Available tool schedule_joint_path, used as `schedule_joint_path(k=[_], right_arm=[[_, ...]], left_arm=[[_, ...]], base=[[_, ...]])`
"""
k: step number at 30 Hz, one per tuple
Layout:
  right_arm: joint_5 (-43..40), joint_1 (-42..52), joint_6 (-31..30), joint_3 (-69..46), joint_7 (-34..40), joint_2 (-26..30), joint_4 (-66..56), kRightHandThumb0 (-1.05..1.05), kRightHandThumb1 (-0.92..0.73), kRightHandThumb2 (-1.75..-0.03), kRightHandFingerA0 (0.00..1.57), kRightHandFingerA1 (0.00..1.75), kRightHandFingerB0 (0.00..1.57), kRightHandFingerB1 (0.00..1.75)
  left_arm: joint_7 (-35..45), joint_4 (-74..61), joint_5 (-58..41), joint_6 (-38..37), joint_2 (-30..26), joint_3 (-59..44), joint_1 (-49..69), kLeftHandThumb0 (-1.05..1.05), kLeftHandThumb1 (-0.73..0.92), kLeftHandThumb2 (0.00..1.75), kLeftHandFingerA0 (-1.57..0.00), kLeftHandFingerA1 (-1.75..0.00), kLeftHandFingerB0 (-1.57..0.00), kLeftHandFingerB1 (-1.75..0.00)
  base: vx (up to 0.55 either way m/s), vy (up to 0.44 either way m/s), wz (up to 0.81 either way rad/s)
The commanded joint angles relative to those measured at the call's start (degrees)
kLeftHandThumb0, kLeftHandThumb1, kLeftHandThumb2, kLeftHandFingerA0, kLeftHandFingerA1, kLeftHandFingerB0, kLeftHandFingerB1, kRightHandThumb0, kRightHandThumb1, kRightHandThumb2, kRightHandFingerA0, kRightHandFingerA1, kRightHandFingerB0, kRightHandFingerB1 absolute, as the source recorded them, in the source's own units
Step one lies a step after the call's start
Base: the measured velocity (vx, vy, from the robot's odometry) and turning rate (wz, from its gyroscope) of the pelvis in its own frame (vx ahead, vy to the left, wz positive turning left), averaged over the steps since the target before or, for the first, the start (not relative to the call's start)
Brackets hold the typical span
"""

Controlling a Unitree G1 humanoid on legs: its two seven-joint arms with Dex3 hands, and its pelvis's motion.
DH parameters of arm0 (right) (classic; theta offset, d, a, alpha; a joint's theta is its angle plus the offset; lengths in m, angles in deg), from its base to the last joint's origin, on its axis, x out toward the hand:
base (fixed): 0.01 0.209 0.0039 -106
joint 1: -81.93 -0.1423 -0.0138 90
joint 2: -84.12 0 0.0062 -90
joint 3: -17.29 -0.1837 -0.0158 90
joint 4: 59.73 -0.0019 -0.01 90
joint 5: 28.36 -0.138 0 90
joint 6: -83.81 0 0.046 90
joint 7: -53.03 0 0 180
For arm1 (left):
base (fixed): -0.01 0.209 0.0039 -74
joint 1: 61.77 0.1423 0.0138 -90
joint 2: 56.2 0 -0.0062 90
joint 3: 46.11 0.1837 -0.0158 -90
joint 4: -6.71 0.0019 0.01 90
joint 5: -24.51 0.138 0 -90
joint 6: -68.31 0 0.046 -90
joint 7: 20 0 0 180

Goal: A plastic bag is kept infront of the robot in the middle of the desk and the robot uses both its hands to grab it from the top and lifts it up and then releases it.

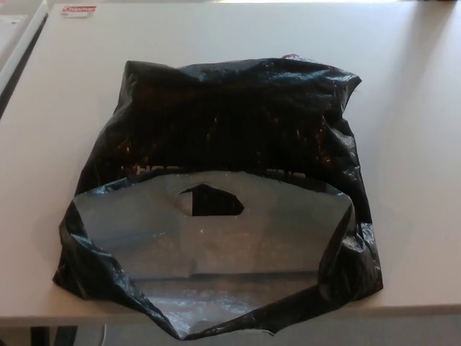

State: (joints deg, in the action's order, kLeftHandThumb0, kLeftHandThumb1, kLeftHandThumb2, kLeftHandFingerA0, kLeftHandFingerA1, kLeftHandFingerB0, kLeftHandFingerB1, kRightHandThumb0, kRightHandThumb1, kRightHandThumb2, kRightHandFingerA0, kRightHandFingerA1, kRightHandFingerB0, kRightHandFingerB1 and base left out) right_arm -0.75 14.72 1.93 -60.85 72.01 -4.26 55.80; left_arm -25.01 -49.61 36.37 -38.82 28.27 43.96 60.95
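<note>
A black plastic bag (230, 122) lies flat in the middle of the white desk (410, 144). Its mouth faces me and gapes open, showing the grey inner lining (216, 245). An oval handle cut-out (211, 201) sits in the inner flap near the bag's middle. The bag's near rim (216, 328) hangs slightly over the desk's front edge. Neither of my hands shows anywhere in the head view.
A small white label with red print (78, 11) lies at the far left of the desk. The desk's left edge (18, 68) runs diagonally at the upper left, with another pale surface beyond it. The front edge (418, 311) crosses the bottom.
</note>
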Motion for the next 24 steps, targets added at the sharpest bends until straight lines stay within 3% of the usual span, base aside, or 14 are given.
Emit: schedule_joint_path(k=[1,7,9,12,13,14,15,16,17,19,20,21,23,24], right_arm=[[12.0,2.1,6.5,2.5,15.4,4.6,-4.9,-0.27,-0.46,-0.54,0.69,1.2,0.38,0.35],[12.3,1.8,6.1,3.1,16.5,4.9,-4.8,-0.28,-0.46,-0.54,0.68,1.18,0.38,0.35],[12.3,1.4,6.5,3.4,17.0,4.6,-4.5,-0.28,-0.45,-0.54,0.68,1.21,0.38,0.35],[13.6,2.4,8.0,3.8,19.4,5.3,-5.3,-0.27,-0.45,-0.54,0.72,1.11,0.38,0.35],[14.9,2.5,8.5,4.1,22.1,5.3,-4.9,-0.28,-0.43,-0.53,0.76,0.98,0.4,0.35],[16.2,2.6,8.9,4.5,24.9,5.2,-4.4,-0.37,-0.36,-0.61,0.71,0.55,0.36,0.4],[17.3,2.7,9.4,4.8,27.4,5.2,-3.9,-0.37,-0.36,-0.61,0.71,0.55,0.36,0.4],[17.6,2.3,9.0,4.8,28.2,4.8,-3.8,-0.37,-0.38,-0.61,0.56,0.48,0.34,0.39],[18.2,2.2,9.1,4.9,30.1,4.5,-3.5,-0.3,-0.43,-0.53,0.46,0.38,0.34,0.33],[18.9,2.2,10.4,5.0,33.6,4.4,-2.9,-0.37,-0.37,-0.59,0.38,0.4,0.31,0.37],[19.8,1.8,11.7,5.1,38.0,4.3,-1.9,-0.29,-0.4,-0.53,0.29,0.33,0.34,0.33],[21.3,1.1,13.8,5.3,44.9,4.1,-0.1,-0.17,-0.26,-0.83,0.13,0.53,0.13,0.51],[22.7,0.3,16.1,5.7,51.7,4.1,1.8,-0.19,-0.29,-0.84,0.11,0.52,0.1,0.5],[22.8,0.1,16.5,5.7,52.7,4.0,2.3,-0.4,-0.44,-0.6,0.14,0.34,0.14,0.31]], left_arm=[[-7.6,-4.3,7.8,-11.0,-4.4,0.5,3.4,-0.41,0.49,0.7,-0.78,-0.54,-0.37,-0.42],[-8.7,-3.6,8.7,-12.2,-4.7,0.8,3.2,-0.41,0.49,0.7,-0.78,-0.54,-0.38,-0.42],[-9.0,-3.3,8.7,-12.2,-4.9,0.7,2.9,-0.33,0.58,0.58,-0.82,-0.45,-0.41,-0.34],[-12.5,-1.7,9.9,-14.7,-4.5,0.6,2.5,-0.32,0.55,0.57,-0.79,-0.45,-0.43,-0.34],[-13.1,-1.9,9.7,-15.9,-4.3,0.1,2.8,-0.32,0.55,0.57,-0.76,-0.44,-0.44,-0.34],[-13.3,-0.9,8.2,-18.6,-3.7,-0.5,2.6,-0.34,0.55,0.57,-0.75,-0.43,-0.45,-0.34],[-13.1,0.7,6.2,-21.9,-3.0,-1.3,2.2,-0.34,0.55,0.57,-0.75,-0.43,-0.45,-0.34],[-13.2,0.7,5.6,-22.3,-2.6,-1.7,1.7,-0.43,0.46,0.72,-0.7,-0.55,-0.41,-0.45],[-15.2,0.8,5.9,-24.7,-2.0,-2.3,1.5,-0.32,0.51,0.55,-0.78,-0.45,-0.49,-0.36],[-16.6,0.9,5.8,-27.2,-1.0,-3.0,1.6,-0.32,0.51,0.55,-0.77,-0.45,-0.5,-0.36],[-17.3,1.1,5.0,-29.4,0.1,-3.7,1.5,-0.34,0.41,0.63,-0.65,-0.48,-0.49,-0.43],[-19.1,1.5,4.5,-32.9,1.6,-4.7,1.2,-0.3,0.4,0.59,-0.6,-0.45,-0.48,-0.41],[-22.7,1.6,6.0,-37.1,3.0,-5.9,1.0,-0.3,0.38,0.59,-0.54,-0.44,-0.44,-0.4],[-23.9,1.4,6.4,-38.0,3.8,-6.3,0.9,-0.3,0.37,0.57,-0.42,-0.4,-0.38,-0.38]], base=[[0.0,0.0,0.0],[0.0,0.0,0.0],[0.0,0.0,0.0],[0.0,0.0,0.0],[0.0,0.0,0.0],[0.0,0.0,0.0],[0.0,0.0,0.0],[0.0,0.0,0.0],[0.0,0.0,0.0],[0.0,0.0,0.0],[0.0,0.0,0.0],[0.0,0.0,0.0],[0.0,0.0,0.0],[0.0,0.0,0.0]])
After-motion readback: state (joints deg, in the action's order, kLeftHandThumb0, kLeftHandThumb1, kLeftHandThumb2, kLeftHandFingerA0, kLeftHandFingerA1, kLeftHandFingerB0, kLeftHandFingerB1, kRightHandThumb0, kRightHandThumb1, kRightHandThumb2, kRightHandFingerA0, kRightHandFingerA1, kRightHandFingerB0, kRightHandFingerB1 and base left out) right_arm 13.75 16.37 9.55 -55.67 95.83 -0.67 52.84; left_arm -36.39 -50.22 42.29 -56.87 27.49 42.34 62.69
